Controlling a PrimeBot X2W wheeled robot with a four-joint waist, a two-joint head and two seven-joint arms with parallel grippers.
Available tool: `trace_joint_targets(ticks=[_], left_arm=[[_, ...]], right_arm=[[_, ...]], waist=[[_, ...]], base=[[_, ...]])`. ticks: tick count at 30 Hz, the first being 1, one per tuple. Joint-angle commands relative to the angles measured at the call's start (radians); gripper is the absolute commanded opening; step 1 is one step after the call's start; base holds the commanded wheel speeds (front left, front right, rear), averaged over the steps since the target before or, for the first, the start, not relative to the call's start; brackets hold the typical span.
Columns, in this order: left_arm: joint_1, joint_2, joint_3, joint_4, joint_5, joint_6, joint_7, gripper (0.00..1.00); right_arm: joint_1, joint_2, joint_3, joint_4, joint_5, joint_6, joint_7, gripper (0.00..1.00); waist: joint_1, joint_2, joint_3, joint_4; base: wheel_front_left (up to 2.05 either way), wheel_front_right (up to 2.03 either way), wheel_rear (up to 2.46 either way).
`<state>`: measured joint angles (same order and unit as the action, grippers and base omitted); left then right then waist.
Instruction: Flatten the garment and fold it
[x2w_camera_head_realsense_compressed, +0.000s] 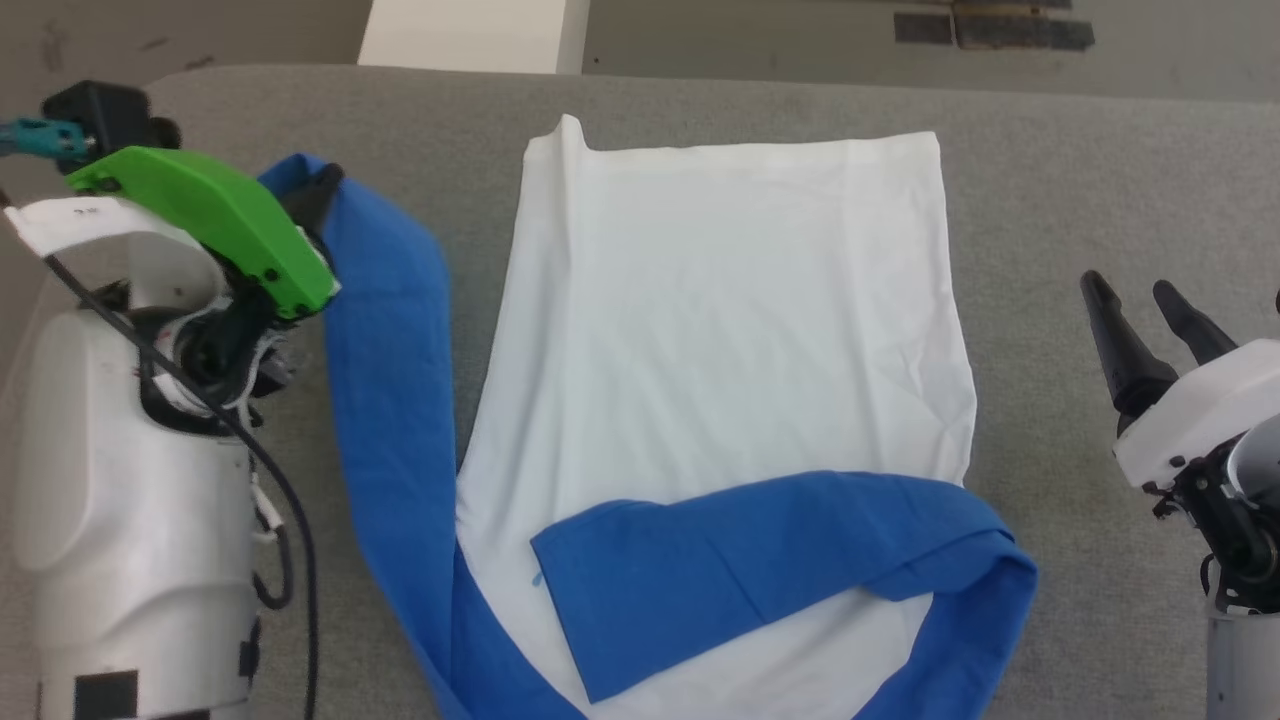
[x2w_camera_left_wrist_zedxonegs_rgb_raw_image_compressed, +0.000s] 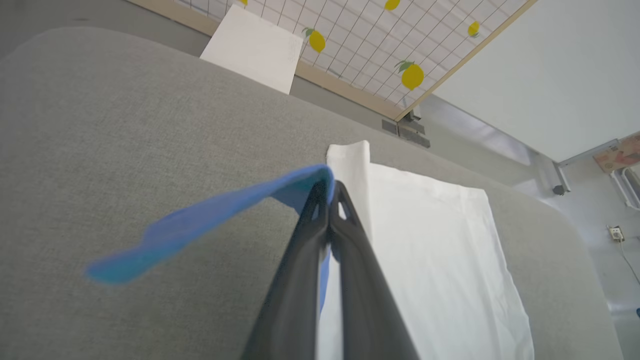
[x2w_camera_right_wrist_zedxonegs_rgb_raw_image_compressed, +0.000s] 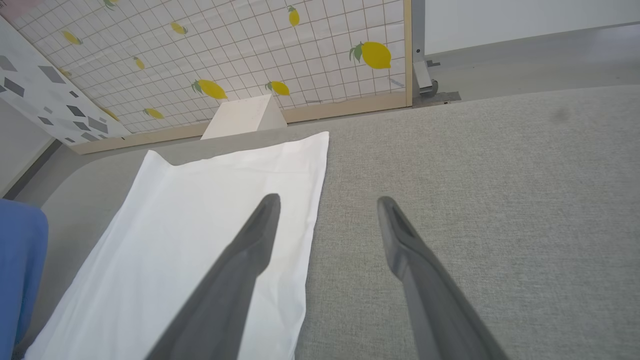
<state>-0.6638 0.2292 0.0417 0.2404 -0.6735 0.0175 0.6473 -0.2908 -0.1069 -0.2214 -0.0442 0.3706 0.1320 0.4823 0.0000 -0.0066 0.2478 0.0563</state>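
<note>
Left gripper (x2w_camera_left_wrist_zedxonegs_rgb_raw_image_compressed: 331, 187) pinches blue edge of garment (x2w_camera_head_realsense_compressed: 730, 320); right gripper (x2w_camera_right_wrist_zedxonegs_rgb_raw_image_compressed: 328, 200) — spread.

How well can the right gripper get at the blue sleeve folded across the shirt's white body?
Probably yes. The right gripper is open and empty beside the garment; the folded blue sleeve lies uncovered on top, with only bare grey surface between them.

Your garment (x2w_camera_head_realsense_compressed: 730, 320) is soft, matt cloth: the white panel is faintly creased and the blue sleeves are just as dull. Under it, the grey table cover (x2w_camera_head_realsense_compressed: 1080, 200) looks like coarse woven fabric, rough and without shine. The fingers (x2w_camera_left_wrist_zedxonegs_rgb_raw_image_compressed: 357, 270) of the left gripper (x2w_camera_left_wrist_zedxonegs_rgb_raw_image_compressed: 330, 187) look like smooth dark plastic with a slight sheen. The green cover (x2w_camera_head_realsense_compressed: 215, 215) and white forearm shell (x2w_camera_head_realsense_compressed: 110, 480) are glossy plastic. The white box (x2w_camera_right_wrist_zedxonegs_rgb_raw_image_compressed: 245, 117) looks matt, like card.
</note>
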Motion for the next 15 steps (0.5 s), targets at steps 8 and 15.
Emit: trace_joint_targets(ticks=[8,15], left_arm=[[0.087,-0.12,-0.183,-0.179,-0.011,-0.047,0.074,0.0],[0.177,-0.17,-0.399,-0.135,-0.006,-0.067,0.078,0.0]], right_arm=[[0.043,0.02,0.003,0.015,0.009,-0.001,-0.003,1.0],[0.061,0.029,0.006,0.025,0.018,-0.001,-0.007,1.0]], waist=[[0.0,0.0066,-0.15,0.038],[0.0,0.0066,-0.148,-0.016]], base=[[0.0,0.0,0.0],[0.0,0.0,0.0]])
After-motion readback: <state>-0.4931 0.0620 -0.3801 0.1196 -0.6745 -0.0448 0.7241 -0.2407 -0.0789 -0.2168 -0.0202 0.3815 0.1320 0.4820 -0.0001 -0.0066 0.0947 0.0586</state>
